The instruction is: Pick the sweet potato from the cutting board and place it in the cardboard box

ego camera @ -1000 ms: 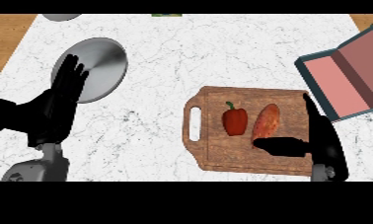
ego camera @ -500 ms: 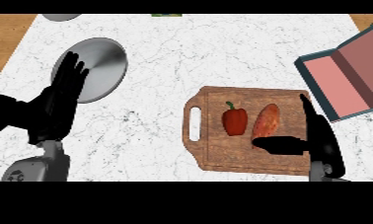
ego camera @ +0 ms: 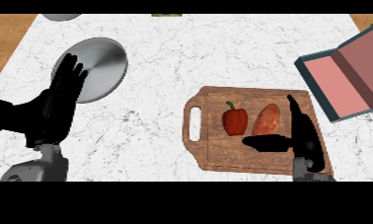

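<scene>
sweet potato (ego camera: 267, 119) lies on the cutting board (ego camera: 218, 156), beside a red pepper (ego camera: 235, 121); not yet lifted. right hand (ego camera: 302, 134) brackets it, fingers straight along its right side, thumb just below it (contact cannot be judged). left hand (ego camera: 58, 102) rests open by a plate (ego camera: 102, 65). remaining: grasp, carry, release into cardboard box (ego camera: 342, 77).

The cardboard box (ego camera: 342, 82) is cut off by the right edge.
</scene>
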